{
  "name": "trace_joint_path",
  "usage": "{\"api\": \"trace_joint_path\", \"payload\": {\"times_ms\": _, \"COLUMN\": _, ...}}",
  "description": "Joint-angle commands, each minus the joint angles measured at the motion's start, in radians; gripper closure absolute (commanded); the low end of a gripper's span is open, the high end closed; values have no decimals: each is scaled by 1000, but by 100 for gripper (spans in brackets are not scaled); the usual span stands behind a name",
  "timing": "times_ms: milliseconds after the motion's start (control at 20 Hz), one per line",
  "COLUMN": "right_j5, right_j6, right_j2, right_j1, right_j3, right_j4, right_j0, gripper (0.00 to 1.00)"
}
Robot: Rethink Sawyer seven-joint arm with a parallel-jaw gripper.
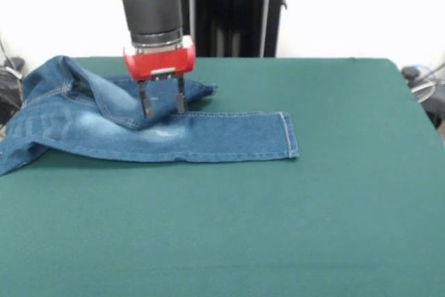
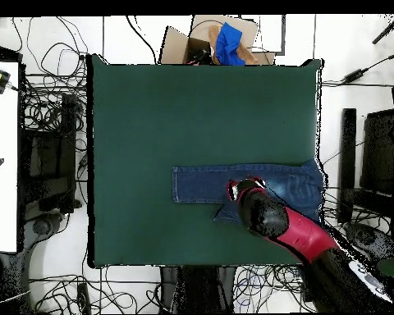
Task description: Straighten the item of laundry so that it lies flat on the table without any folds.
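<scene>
One leg of the jeans [image 1: 208, 137] flat — the other bunched, hand [image 1: 162, 106] spread above the fold.

Table [image 1: 334, 227] lies open beyond bunched jeans [image 1: 208, 137].

We see the gripper [image 1: 163, 101] hanging with its two fingers spread apart just over the jeans [image 1: 139, 119], where one leg lies flat across the green table [image 1: 278, 227] and the other is folded behind.
</scene>
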Motion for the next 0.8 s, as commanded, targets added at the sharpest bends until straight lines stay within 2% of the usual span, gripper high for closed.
{"api": "trace_joint_path", "payload": {"times_ms": 50, "right_j5": 168, "right_j6": -41, "right_j2": 70, "right_j1": 73, "right_j3": -157, "right_j4": -134, "right_j0": 26, "gripper": 0}}
{"api": "trace_joint_path", "payload": {"times_ms": 300, "right_j5": 236, "right_j6": -74, "right_j2": 77, "right_j1": 67, "right_j3": -183, "right_j4": -192, "right_j0": -32, "gripper": 0}}
{"api": "trace_joint_path", "payload": {"times_ms": 450, "right_j5": 278, "right_j6": -94, "right_j2": 70, "right_j1": 119, "right_j3": -235, "right_j4": -234, "right_j0": -50, "gripper": 0}}
{"api": "trace_joint_path", "payload": {"times_ms": 600, "right_j5": 270, "right_j6": -79, "right_j2": 55, "right_j1": 187, "right_j3": -270, "right_j4": -279, "right_j0": -42, "gripper": 0}}
{"api": "trace_joint_path", "payload": {"times_ms": 800, "right_j5": 253, "right_j6": -9, "right_j2": 7, "right_j1": 223, "right_j3": -290, "right_j4": -327, "right_j0": 18, "gripper": 0}}
